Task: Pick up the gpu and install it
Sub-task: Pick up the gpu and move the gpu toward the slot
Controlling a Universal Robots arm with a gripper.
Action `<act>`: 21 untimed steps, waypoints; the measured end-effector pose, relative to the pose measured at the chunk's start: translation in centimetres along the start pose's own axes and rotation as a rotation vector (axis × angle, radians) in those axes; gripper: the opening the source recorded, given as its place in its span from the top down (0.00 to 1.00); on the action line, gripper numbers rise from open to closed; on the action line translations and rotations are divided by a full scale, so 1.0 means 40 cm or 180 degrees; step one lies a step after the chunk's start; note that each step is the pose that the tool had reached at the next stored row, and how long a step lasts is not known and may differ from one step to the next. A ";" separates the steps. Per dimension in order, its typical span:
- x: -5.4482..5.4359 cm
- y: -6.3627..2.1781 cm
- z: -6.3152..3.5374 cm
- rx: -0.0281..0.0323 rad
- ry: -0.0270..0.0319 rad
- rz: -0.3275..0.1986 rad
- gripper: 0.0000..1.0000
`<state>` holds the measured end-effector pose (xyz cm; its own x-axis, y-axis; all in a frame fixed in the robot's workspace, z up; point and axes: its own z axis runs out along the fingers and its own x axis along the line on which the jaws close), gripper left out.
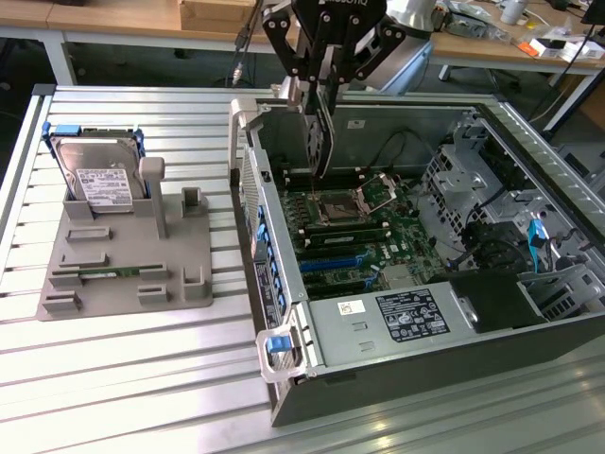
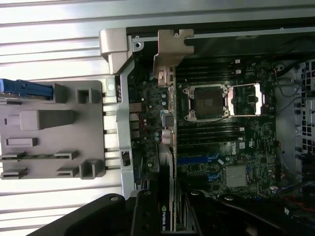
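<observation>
gpu [image 1: 323, 142] is held upright on edge by the pincer [image 1: 319, 90], with the jaws closed on its two faces. it is seen hanging over the motherboard [image 1: 378, 236] inside the open computer case [image 1: 397, 378].

The gpu [image 1: 323, 142] hangs upright and edge-on above the motherboard [image 1: 364, 236]; silver bracket at one end.

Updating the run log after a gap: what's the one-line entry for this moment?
gripper: shut on gpu | gpu: hanging edge-on over motherboard inside open case | state: not seated
</observation>
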<state>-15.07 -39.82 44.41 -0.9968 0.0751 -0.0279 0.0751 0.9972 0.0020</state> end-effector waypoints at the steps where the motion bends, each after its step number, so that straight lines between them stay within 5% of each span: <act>1: -0.002 0.000 0.000 0.0000 0.0000 0.0000 0.74; 21: -0.049 0.004 0.001 0.0000 0.0000 0.0000 0.74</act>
<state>-13.09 -39.82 44.41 -0.9968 0.0751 -0.0279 0.0751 0.9972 0.0020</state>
